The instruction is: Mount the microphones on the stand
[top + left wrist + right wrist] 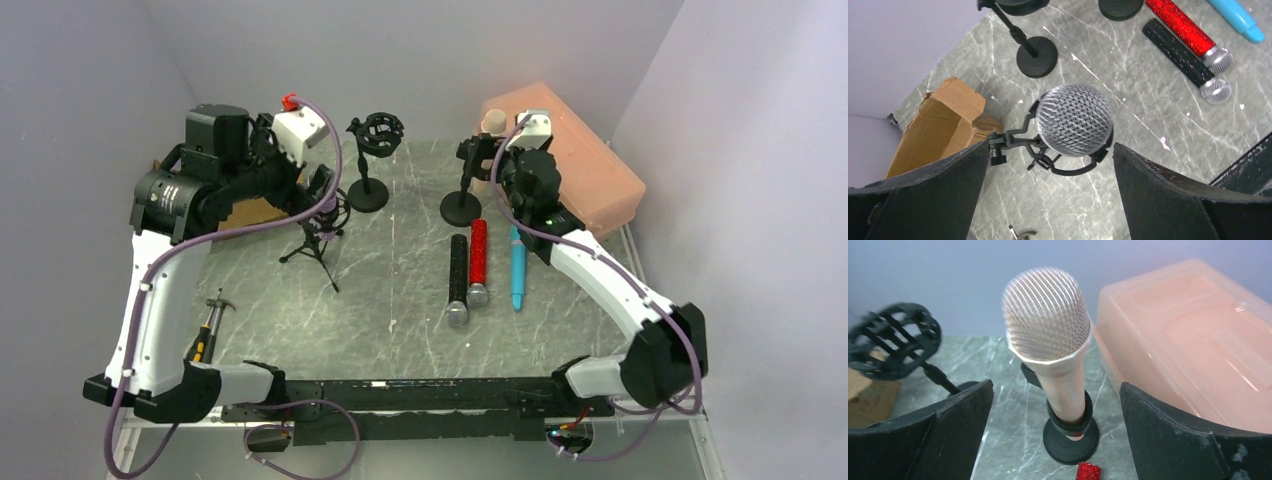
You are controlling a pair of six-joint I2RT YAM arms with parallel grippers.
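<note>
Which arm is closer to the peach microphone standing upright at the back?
Right. The right arm has its open jaws either side of the peach microphone, not touching. The left arm is far off, its open jaws above the silver-headed microphone on the tripod.

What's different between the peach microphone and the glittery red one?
The peach microphone stands upright, clipped into a round-based stand; the glittery red microphone lies flat on the table, in no stand. The peach one's body is smooth and pale, the red one's sparkly. The peach one's mesh head is pale, the red one's silver. Both are handheld stick microphones with rounded mesh heads.
</note>
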